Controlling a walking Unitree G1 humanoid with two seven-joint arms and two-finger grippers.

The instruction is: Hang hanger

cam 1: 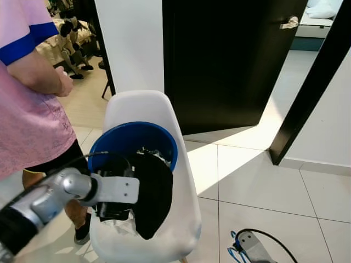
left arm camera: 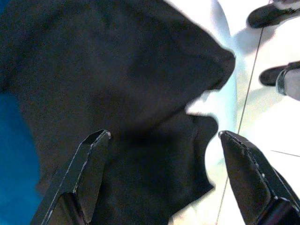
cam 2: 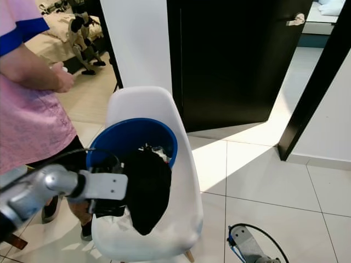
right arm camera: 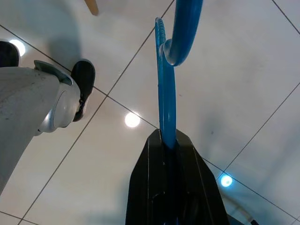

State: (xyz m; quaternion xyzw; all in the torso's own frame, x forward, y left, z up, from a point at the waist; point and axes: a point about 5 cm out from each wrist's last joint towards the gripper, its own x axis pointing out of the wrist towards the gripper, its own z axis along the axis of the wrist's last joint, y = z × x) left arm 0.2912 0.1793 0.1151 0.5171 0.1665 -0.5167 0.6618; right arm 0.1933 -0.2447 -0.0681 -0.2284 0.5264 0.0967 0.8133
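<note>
A: Left end effector [left arm camera: 161, 140] first: its two black fingers are spread wide, gripping nothing, poised over the black garment [cam 1: 151, 192] that spills out of the blue bucket [cam 1: 133, 141]

B: And the bucket sits where?

A: On the seat of the white chair [cam 1: 181, 219]; take the chair as the landmark. The cloth looks soft and matte, folded into a limp flap that droops over the bucket's near rim onto the seat. I judge the fingers stand apart so they can close on a fold of it

B: The hanger?

A: Right end effector [right arm camera: 168, 140], low to the right of the chair above the tiled floor [cam 1: 274, 186], is clamped tight on the blue hanger [right arm camera: 171, 70]: smooth glossy plastic, a thin straight bar with a curved hook at the far end. Held down there, it stays out of the other arm's way, probably until the garment is lifted

B: Anyone nearby?

A: A person in a pink shirt [cam 1: 27, 109] stands just left of the chair; behind it is a dark door [cam 1: 230, 60], ajar
</note>
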